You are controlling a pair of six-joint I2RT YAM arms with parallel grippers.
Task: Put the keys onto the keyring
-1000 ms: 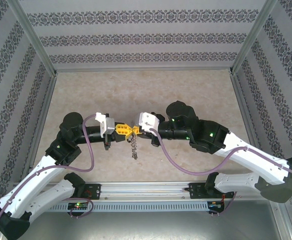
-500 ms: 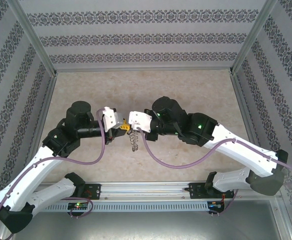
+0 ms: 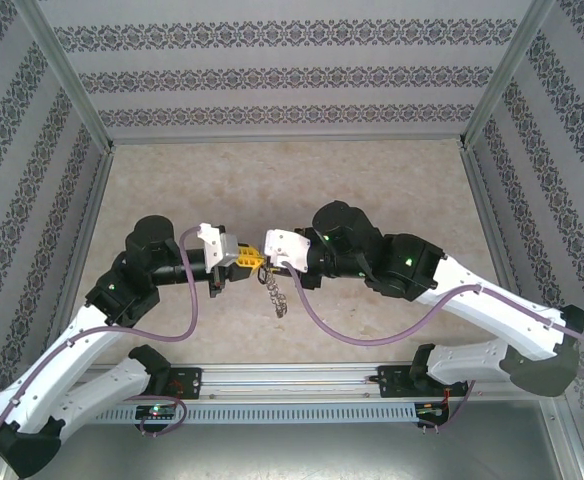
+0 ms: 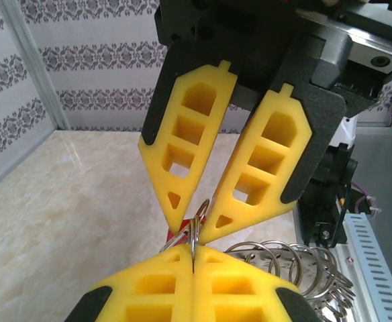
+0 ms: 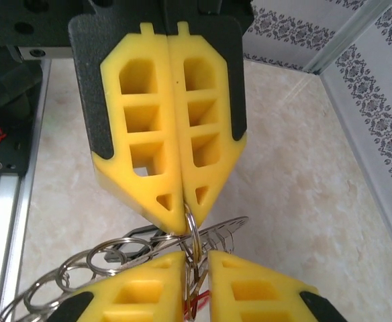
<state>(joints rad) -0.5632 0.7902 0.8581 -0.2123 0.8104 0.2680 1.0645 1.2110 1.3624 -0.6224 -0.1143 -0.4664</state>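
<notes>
1. One red key [image 5: 197,306] sits low in the narrow gap between the right gripper's [image 5: 196,260] two yellow fingers, which pinch it. Only a sliver of the key is visible.
2. One thin metal loop [image 5: 192,231] runs from that gap into the left gripper [image 4: 192,253], whose two yellow fingers are pressed flat together on it.
3. The keyring [image 4: 283,258] is a bunch of linked grey wire rings, too overlapped to count. It hangs just beside and below the meeting fingertips.
4. In the top view the keyring dangles between the two arms. I cannot tell whether its lower end touches the table [image 3: 372,180].
5. The two grippers meet tip to tip, held off the table near its middle.
6. Two purple cables [image 3: 187,305], one per arm, curve from the wrists back toward the bases.
</notes>
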